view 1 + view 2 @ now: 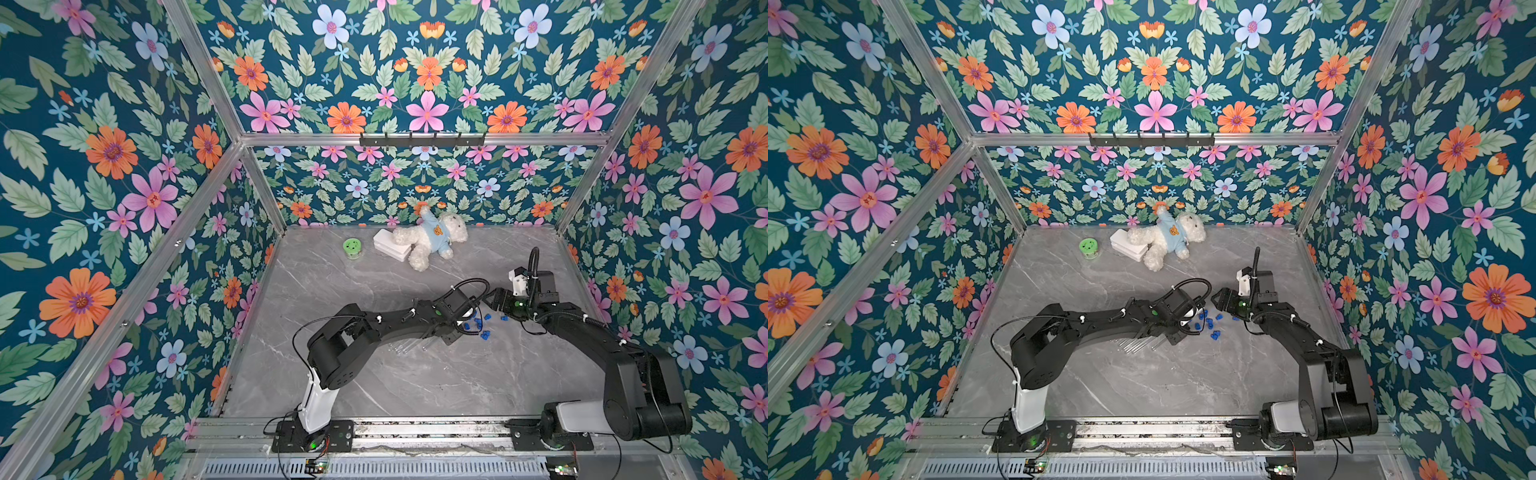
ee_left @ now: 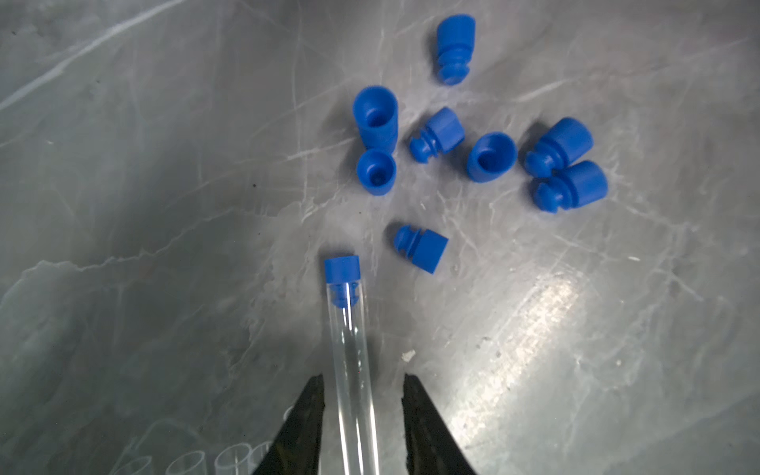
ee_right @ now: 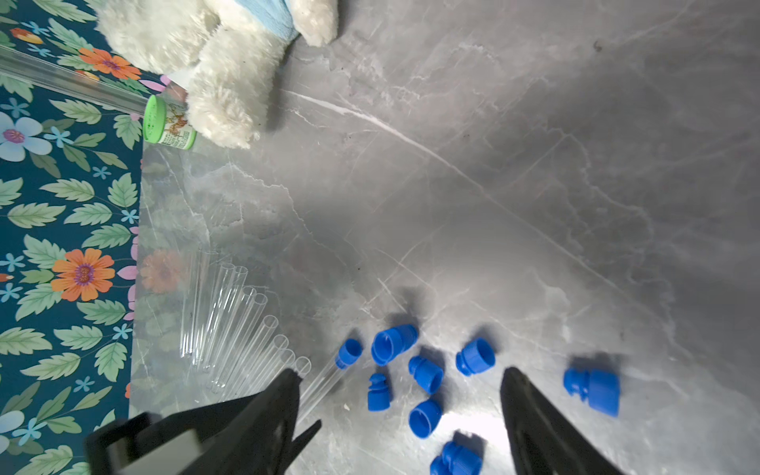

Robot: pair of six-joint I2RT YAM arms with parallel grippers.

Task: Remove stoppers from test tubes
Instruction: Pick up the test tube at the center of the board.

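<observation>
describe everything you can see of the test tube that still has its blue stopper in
The test tube is slim, clear and looks empty. A blue stopper plugs its mouth, its ribbed stem showing through the wall. The tube runs between the fingers of the left claw, which stand clear of it on both sides, not pinching. It seems to lie on the grey marble table; its closed end is hidden. The nearest loose stopper lies close, not touching.
</observation>
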